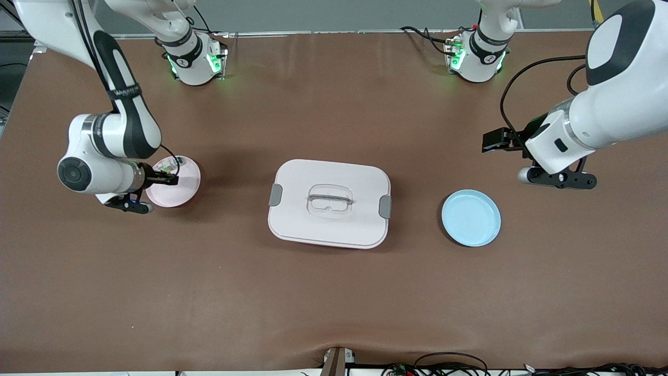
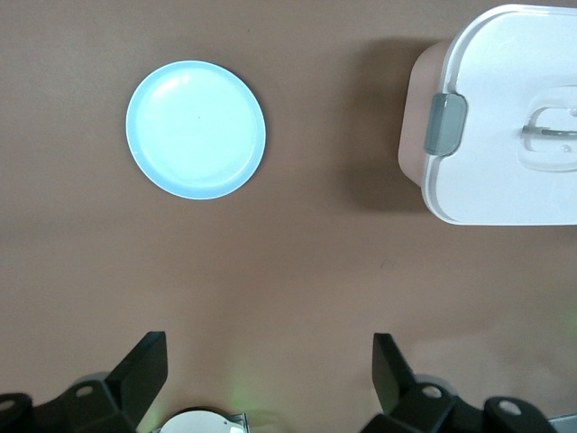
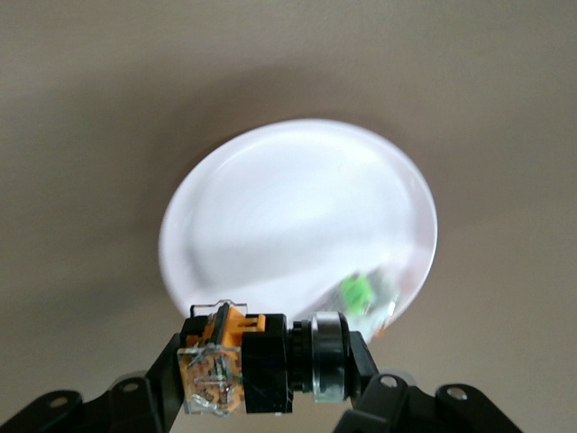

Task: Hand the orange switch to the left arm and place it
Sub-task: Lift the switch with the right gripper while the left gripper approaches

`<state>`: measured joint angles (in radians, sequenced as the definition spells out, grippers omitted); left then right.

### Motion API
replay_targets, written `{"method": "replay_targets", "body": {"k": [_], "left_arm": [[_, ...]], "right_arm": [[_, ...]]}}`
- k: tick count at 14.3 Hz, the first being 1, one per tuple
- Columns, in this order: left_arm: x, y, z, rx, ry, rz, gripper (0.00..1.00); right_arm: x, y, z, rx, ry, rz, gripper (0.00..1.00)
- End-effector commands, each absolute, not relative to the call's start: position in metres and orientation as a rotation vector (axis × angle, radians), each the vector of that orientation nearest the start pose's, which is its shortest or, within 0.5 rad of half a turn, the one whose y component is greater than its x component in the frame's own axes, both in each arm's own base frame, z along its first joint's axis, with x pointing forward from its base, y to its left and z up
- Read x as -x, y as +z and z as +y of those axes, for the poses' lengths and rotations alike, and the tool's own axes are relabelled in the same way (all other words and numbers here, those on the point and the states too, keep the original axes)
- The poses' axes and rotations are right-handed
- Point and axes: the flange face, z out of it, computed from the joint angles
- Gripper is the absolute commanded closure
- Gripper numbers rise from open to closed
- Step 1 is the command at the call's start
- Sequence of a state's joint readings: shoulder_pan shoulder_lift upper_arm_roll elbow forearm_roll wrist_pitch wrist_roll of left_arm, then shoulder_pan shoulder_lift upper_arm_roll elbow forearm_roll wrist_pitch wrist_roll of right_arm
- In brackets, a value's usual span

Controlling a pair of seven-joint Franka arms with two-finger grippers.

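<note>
Orange switch [image 3: 239, 361] sat clamped in my right gripper [image 1: 166, 180], raised over the pink plate [image 1: 182, 190] near the right arm's end of the table [image 1: 334, 292], above a small green component [image 3: 361, 293] at that plate's rim. My left gripper [image 1: 501, 141] waited with fingers wide above bare table by the blue plate [image 1: 471, 218]. Between both plates stood the box [image 1: 330, 203].

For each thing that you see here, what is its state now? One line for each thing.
orange switch: held in the right gripper, lifted over the pink plate.
right gripper: shut on the switch.
left gripper: open, empty, waiting over bare table.
box: lid on, grey clips down.
pink plate: holds a green-and-silver component.
blue plate: empty.
</note>
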<state>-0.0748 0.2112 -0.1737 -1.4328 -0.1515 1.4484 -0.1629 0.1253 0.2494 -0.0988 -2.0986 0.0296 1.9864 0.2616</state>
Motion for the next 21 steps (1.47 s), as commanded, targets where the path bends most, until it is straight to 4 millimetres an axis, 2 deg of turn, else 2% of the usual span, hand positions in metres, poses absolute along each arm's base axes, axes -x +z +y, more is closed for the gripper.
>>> {"method": "replay_targets", "body": {"k": [1, 3, 5, 8, 10, 12, 14, 16, 17, 19, 21], "left_arm": [[-0.580, 0.568, -0.165, 3.302, 0.378, 0.140, 0.00], [-0.576, 0.575, -0.172, 3.367, 0.396, 0.144, 0.00], [-0.574, 0.581, -0.173, 3.379, 0.381, 0.179, 0.00], [-0.568, 0.586, -0.192, 3.438, 0.414, 0.231, 0.00], [-0.561, 0.602, -0.200, 3.500, 0.386, 0.249, 0.00], [-0.547, 0.627, -0.223, 3.539, 0.269, 0.324, 0.00], [-0.539, 0.637, -0.241, 3.574, 0.234, 0.374, 0.00], [-0.531, 0.643, -0.261, 3.594, 0.174, 0.426, 0.00], [-0.530, 0.635, -0.266, 3.594, 0.173, 0.427, 0.00], [-0.527, 0.637, -0.284, 3.617, 0.103, 0.455, 0.00], [-0.511, 0.633, -0.305, 3.609, 0.105, 0.503, 0.00]], "right_arm": [[-0.523, 0.320, 0.060, 3.102, 0.591, 0.533, 0.64], [-0.525, 0.348, 0.087, 3.013, 0.665, 0.636, 0.64], [-0.530, 0.374, 0.102, 2.915, 0.721, 0.719, 0.64], [-0.538, 0.409, 0.126, 2.797, 0.760, 0.811, 0.64], [-0.545, 0.434, 0.144, 2.698, 0.768, 0.900, 0.64], [-0.550, 0.459, 0.178, 2.657, 0.744, 0.968, 0.64], [-0.545, 0.479, 0.223, 2.600, 0.759, 1.055, 0.64], [-0.541, 0.484, 0.267, 2.540, 0.786, 1.133, 0.64], [-0.543, 0.488, 0.281, 2.485, 0.782, 1.187, 0.64], [-0.540, 0.493, 0.313, 2.377, 0.792, 1.255, 0.64], [-0.543, 0.491, 0.332, 2.276, 0.792, 1.322, 0.64]]}}
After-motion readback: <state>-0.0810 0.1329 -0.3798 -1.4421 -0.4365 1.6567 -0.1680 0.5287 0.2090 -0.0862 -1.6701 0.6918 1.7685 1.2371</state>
